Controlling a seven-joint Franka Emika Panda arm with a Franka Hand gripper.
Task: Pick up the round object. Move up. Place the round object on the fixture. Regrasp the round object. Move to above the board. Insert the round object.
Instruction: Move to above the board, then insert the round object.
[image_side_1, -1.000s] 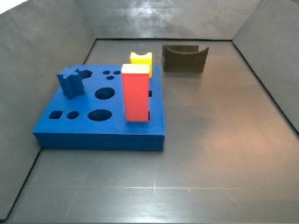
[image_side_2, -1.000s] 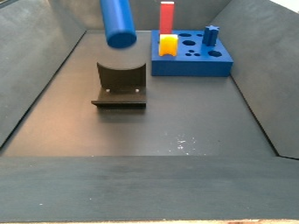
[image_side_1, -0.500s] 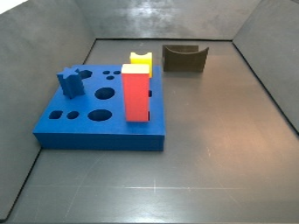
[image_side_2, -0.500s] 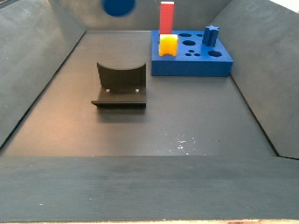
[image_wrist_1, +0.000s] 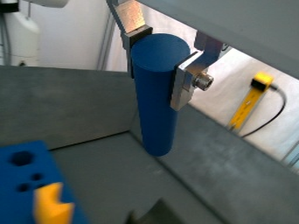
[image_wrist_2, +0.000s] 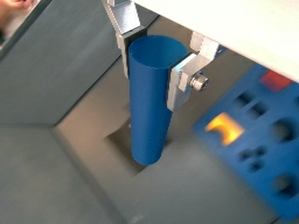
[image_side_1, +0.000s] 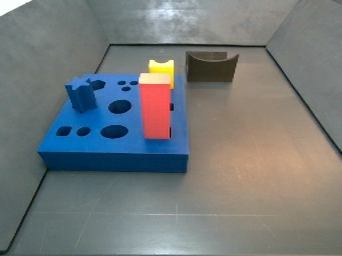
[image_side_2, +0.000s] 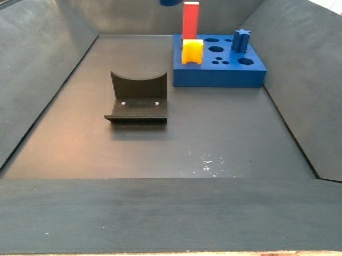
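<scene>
In both wrist views my gripper (image_wrist_1: 163, 48) (image_wrist_2: 158, 52) is shut on the round object (image_wrist_1: 155, 101) (image_wrist_2: 149, 105), a long smooth blue rod hanging upright from the silver fingers (image_wrist_1: 187, 74). It is held high above the floor. The blue board (image_wrist_2: 263, 131) (image_side_1: 80, 145) (image_side_2: 247, 72) lies below and off to one side of the rod. The fixture (image_side_1: 210, 65) (image_side_2: 138, 97) stands bare on the floor, apart from the board. In a side view only a sliver of the rod (image_side_2: 170, 2) shows at the upper edge; the gripper itself is out of both side views.
A tall red block (image_side_1: 156, 110) (image_side_2: 191, 18), a yellow block (image_side_1: 159, 72) (image_side_2: 194, 50) and a short blue notched peg (image_side_1: 83, 93) (image_side_2: 241, 40) stand in the board. Sloping grey walls (image_side_1: 47, 60) enclose the floor.
The rod has risen steadily, from filling the upper part of a side view to almost leaving it. Board, blocks and fixture have not moved.
</scene>
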